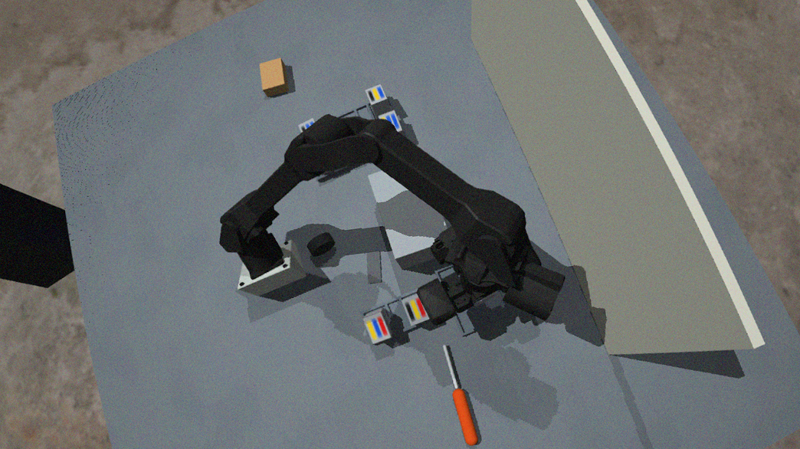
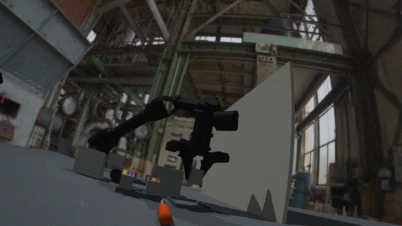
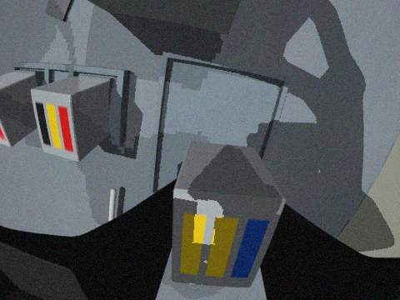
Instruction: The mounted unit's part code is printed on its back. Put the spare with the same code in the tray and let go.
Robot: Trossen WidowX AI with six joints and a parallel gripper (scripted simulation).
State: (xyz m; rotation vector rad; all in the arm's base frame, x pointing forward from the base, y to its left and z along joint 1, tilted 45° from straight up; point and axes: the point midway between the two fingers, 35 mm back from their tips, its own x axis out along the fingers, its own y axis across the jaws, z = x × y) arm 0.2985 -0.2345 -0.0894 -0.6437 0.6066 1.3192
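Tool (image 1: 469,300) (image 2: 194,179) (image 3: 218,190) part-closed on grey block (image 2: 196,176) (image 3: 225,237) (yellow-yellow-blue stripes), block between its fingertips, above tray (image 1: 467,333) (image 2: 186,205) (image 3: 162,121)

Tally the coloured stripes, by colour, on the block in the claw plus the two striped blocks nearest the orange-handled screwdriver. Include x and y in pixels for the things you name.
Yellow stripes (image 1: 371,331) (image 2: 125,172) (image 3: 225,250): 4
Blue stripes (image 1: 377,329) (image 2: 128,173) (image 3: 250,247): 2
Red stripes (image 1: 382,326) (image 2: 132,173) (image 3: 66,129): 2
Black stripe (image 1: 410,310) (image 2: 150,178) (image 3: 42,124): 1
Total: 9

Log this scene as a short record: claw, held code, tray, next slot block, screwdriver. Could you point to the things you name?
claw: closed on the spare (image 2: 196,177) (image 3: 227,237)
held code: yellow, yellow, blue
tray (image 3: 163,125): spare not in it
block in nearby rack (image 1: 416,308) (image 2: 152,186) (image 3: 54,125): black, yellow, red
screwdriver (image 1: 464,414) (image 2: 164,214): lying loose, orange handle
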